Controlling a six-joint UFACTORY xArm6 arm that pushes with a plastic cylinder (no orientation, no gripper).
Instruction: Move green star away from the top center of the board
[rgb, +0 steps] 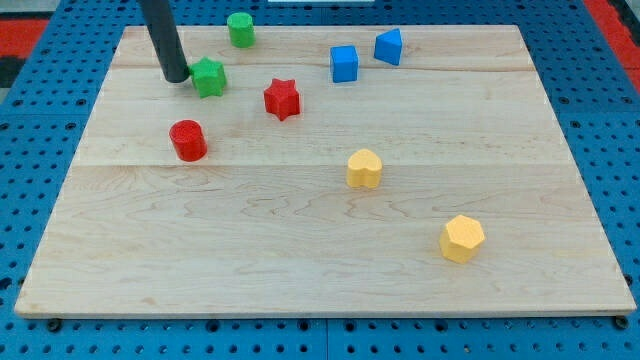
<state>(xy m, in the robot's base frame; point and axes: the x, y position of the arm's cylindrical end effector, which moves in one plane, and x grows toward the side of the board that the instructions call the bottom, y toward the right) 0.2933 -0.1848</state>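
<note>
The green star (209, 77) lies near the board's upper left. My tip (176, 77) stands on the board right at the star's left side, touching or nearly touching it. The dark rod rises from there toward the view's top. A green cylinder (240, 29) stands above and to the right of the star, near the top edge.
A red star (282, 98) lies right of the green star. A red cylinder (187, 140) stands below it. Two blue blocks (344, 63) (389, 46) sit at the top centre. Two yellow blocks (364, 168) (461, 238) lie at the right of centre. The wooden board (300, 260) rests on blue pegboard.
</note>
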